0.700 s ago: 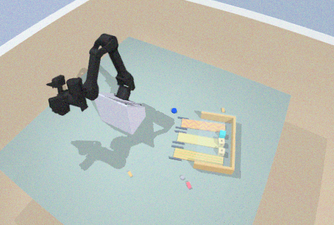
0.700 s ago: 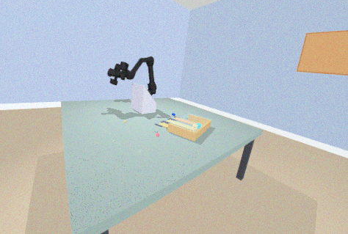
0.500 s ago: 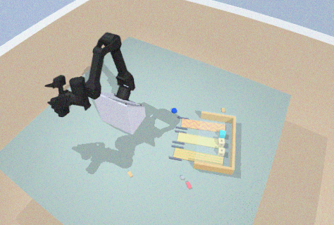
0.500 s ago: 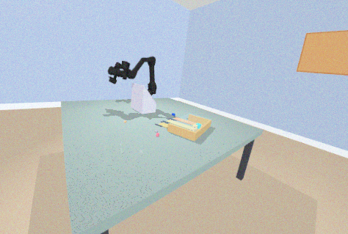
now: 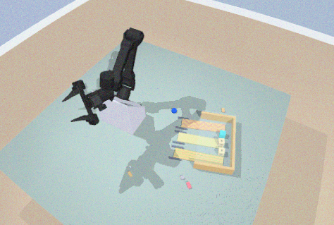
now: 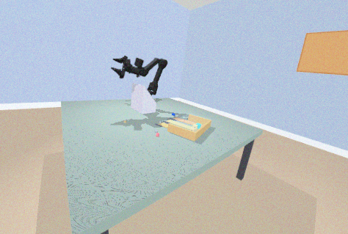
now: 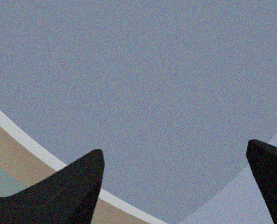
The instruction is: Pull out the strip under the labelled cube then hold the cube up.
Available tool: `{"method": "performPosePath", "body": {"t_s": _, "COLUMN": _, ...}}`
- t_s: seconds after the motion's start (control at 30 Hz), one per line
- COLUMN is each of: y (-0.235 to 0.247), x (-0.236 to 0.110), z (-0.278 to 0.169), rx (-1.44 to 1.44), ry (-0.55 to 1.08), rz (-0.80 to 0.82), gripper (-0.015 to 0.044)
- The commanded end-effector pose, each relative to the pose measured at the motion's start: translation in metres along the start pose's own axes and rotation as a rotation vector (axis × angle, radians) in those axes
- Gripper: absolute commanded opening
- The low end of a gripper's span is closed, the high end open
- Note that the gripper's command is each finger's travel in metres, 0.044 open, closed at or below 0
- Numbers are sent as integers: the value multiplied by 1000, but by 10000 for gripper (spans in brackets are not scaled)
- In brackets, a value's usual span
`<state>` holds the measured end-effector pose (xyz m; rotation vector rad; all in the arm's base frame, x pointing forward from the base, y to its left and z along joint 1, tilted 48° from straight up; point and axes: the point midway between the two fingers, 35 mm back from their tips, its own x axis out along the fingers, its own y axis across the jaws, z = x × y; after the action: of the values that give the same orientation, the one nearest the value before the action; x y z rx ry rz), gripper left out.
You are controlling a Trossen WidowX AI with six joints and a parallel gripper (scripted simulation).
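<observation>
Top view shows an open wooden tray (image 5: 230, 143) on the green desk (image 5: 70, 157), nearer the desk's right edge than its left. Inside it lie three strips side by side: an orange patterned one (image 5: 202, 125), a pale yellow one (image 5: 197, 140) and a deeper yellow one (image 5: 197, 156), each with a dark handle poking out of the tray's open side. At the closed end a cyan cube (image 5: 223, 134) and two cream cubes (image 5: 221, 142) (image 5: 221, 150) sit in a row; which one carries the label is too small to tell. The arm (image 5: 123, 65) rises from its pale base (image 5: 121, 116) and folds back, away from the tray. Its gripper (image 5: 75, 109) hangs high above the desk, jaws spread wide with nothing between them.
</observation>
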<state>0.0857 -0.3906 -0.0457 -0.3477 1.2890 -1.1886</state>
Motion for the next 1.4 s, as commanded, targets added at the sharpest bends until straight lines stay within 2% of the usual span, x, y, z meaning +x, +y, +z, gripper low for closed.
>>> {"method": "performPosePath", "body": {"t_s": 0.0, "y": 31, "x": -30, "z": 42, "rx": 75, "ry": -180, "rz": 179, "gripper": 400}}
{"method": "performPosePath", "body": {"t_s": 0.23, "y": 90, "x": -113, "z": 106, "rx": 213, "ry": -443, "rz": 597, "gripper": 400}}
{"method": "performPosePath", "body": {"t_s": 0.43, "y": 134, "x": -206, "z": 130, "rx": 285, "ry": -549, "rz": 1020, "gripper": 400}}
{"method": "performPosePath", "body": {"t_s": 0.63, "y": 162, "x": -307, "z": 123, "rx": 294, "ry": -529, "rz": 1474, "gripper": 400}}
{"method": "performPosePath", "body": {"t_s": 0.83, "y": 169, "x": -400, "z": 90, "rx": 227, "ry": -377, "rz": 1907, "gripper": 400}}
{"method": "performPosePath", "body": {"t_s": 0.9, "y": 169, "x": -410, "z": 85, "rx": 214, "ry": -351, "rz": 1954, "gripper": 400}}
{"method": "performPosePath", "body": {"t_s": 1.37, "y": 169, "x": -410, "z": 85, "rx": 214, "ry": -351, "rz": 1954, "gripper": 400}}
